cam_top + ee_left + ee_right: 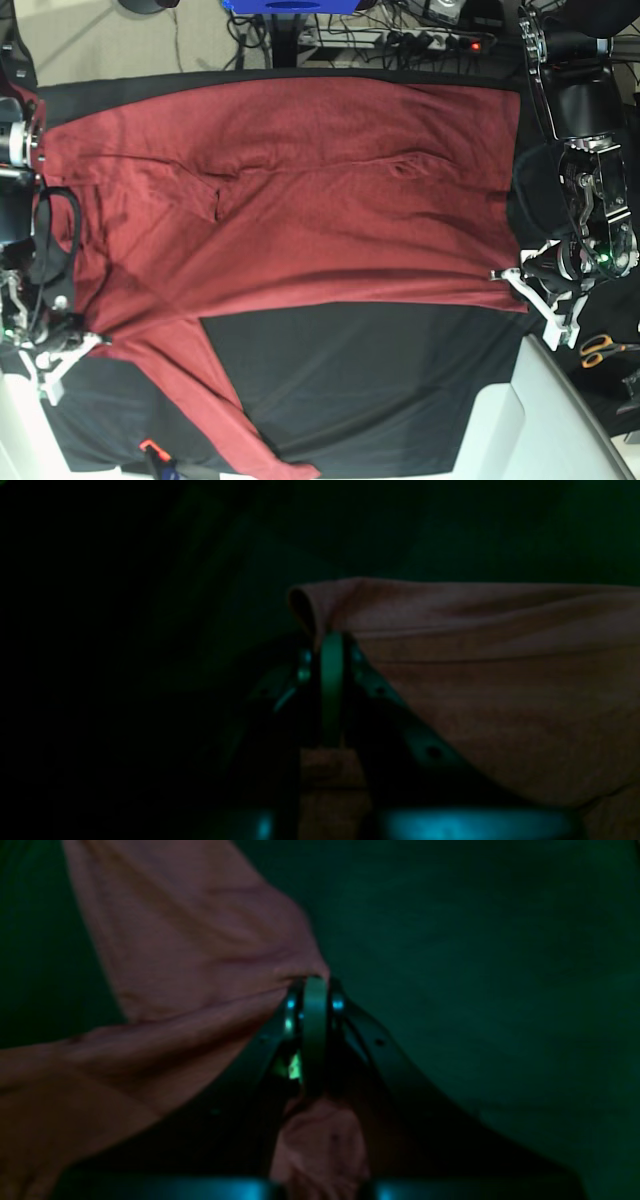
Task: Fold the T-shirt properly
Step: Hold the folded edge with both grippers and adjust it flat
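Lying spread over the black-clothed counter (380, 390), the T-shirt (300, 200) covers most of the far half of the surface, with one long sleeve running diagonally down toward the near edge and ending close to the bottom of the base view. It looks like thin, soft knit: light, limp, with no stiffness of its own, so any lifted part will probably sag and trail, and the cloth should drape and crease wherever it is let down. It is not fragile, though a thin pinch could slip free under a hard tug. Sensible places to hold it are the corners and hem edges, gathered into a small fold so that there are several layers to bite on, and both arms appear to do just that. The left gripper (331, 645), seen at the right side of the base view, has its jaws closed tight on a bunched corner of the maroon fabric, which curls up over the tips in the left wrist view. The right gripper (314, 990), at the left side of the base view, is likewise clamped with no visible gap on a pinch of fabric, from which tension creases fan out across the cloth in the right wrist view. Both wrist views are very dark, so finer detail of the pinched folds cannot be made out.
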Controlling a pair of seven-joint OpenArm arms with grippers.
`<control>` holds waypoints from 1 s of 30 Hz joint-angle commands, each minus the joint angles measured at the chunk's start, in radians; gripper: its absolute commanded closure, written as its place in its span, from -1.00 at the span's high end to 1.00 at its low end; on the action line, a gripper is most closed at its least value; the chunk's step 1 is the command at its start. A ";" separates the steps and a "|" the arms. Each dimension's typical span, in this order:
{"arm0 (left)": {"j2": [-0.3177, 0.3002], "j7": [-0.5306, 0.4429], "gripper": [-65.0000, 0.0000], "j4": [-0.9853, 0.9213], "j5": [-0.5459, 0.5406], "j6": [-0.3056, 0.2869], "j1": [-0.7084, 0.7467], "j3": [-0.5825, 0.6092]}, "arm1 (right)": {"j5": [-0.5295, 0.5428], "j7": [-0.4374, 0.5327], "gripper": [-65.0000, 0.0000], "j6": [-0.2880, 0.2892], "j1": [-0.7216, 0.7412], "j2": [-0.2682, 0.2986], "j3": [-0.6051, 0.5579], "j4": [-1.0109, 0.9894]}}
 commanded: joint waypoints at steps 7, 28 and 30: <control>-0.018 -0.014 -1.00 0.021 -0.005 0.002 -0.015 -0.002 | 0.004 -0.046 -1.00 0.000 0.037 0.021 0.002 0.023; -0.015 -0.023 -1.00 0.007 -0.002 0.002 0.006 0.007 | 0.007 -0.087 -1.00 0.000 -0.052 0.015 0.010 0.101; -0.015 -0.024 -1.00 -0.008 0.032 0.002 0.020 0.047 | 0.009 -0.087 -1.00 0.000 -0.060 0.015 0.013 0.102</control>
